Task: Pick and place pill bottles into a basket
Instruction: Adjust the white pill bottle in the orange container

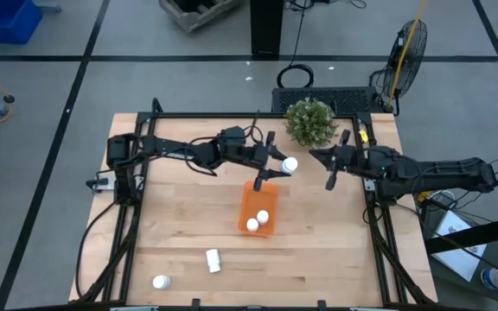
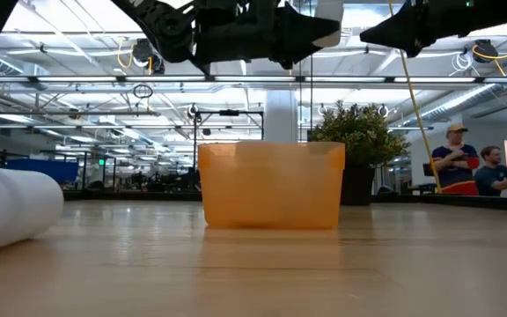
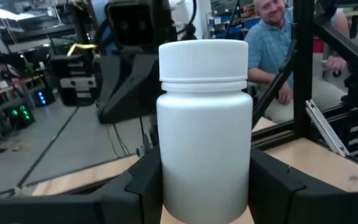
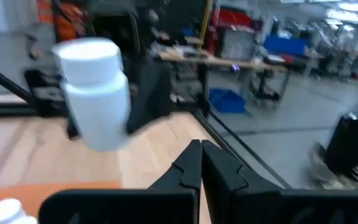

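My left gripper (image 1: 275, 166) is shut on a white pill bottle (image 1: 290, 164), held high above the table just past the far end of the orange basket (image 1: 245, 200). The bottle also shows in the left wrist view (image 3: 204, 124) and the right wrist view (image 4: 95, 93). Two bottles (image 1: 263, 216) (image 1: 252, 225) stand in the basket's near end. One bottle (image 1: 213, 259) lies on its side on the table, and another (image 1: 160, 282) sits near the front left. My right gripper (image 1: 330, 180) is shut and empty, to the right of the held bottle. My left gripper pinches the bottle's lower body (image 3: 173, 180) between its two fingers (image 3: 143, 180), one on each side. The fingers come level from the table's left. The bottle stands about upright, cap (image 3: 204, 59) on top, lifted clear of the table and the basket.
A green bushy plant (image 1: 309, 121) stands at the table's far edge, between the two grippers. The low view shows the basket (image 2: 271, 185) in the middle and the lying bottle (image 2: 11, 211) near the left. People (image 2: 465, 158) stand beyond the table.
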Tool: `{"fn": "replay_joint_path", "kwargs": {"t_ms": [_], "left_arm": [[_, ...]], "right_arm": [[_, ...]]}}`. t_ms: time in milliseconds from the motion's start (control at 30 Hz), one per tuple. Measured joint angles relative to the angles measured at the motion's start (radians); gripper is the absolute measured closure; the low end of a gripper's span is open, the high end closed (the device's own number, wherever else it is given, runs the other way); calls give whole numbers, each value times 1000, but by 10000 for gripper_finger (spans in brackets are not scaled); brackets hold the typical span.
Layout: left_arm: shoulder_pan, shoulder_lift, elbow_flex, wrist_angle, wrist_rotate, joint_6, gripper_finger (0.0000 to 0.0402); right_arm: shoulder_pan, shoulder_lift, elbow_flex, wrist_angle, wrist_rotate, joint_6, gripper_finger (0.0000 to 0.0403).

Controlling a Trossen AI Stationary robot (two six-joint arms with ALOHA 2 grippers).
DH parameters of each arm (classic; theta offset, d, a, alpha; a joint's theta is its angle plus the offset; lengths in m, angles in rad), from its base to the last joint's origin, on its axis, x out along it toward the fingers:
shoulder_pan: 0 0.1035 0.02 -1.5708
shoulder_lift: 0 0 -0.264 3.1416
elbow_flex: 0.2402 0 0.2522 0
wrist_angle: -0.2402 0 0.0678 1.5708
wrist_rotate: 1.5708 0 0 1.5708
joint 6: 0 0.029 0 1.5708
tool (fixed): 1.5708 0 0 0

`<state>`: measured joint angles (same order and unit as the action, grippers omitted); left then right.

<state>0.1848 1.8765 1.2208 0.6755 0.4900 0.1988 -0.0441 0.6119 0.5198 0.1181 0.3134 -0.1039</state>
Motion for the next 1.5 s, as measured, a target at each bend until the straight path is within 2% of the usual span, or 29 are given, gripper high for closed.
{"fn": "replay_joint_path", "kwargs": {"t_ms": [433,767,967,1067,1367,1500], "left_arm": [[9,2,-13,61,11,-30,224],[10,2,-13,58,10,-38,224],[10,2,-13,52,-2,-44,224],[10,2,-13,30,-2,-38,225],[24,2,-13,7,38,-37,225],[27,2,-13,6,42,-38,225]], "right_arm": [[1,2,-273,606,-30,-35,403],[1,74,-284,627,-32,-12,403],[2,149,-277,732,-144,-10,400],[14,171,-254,730,-160,-14,375],[56,220,-170,696,-158,-13,218],[71,271,-134,692,-156,-12,174]]}}
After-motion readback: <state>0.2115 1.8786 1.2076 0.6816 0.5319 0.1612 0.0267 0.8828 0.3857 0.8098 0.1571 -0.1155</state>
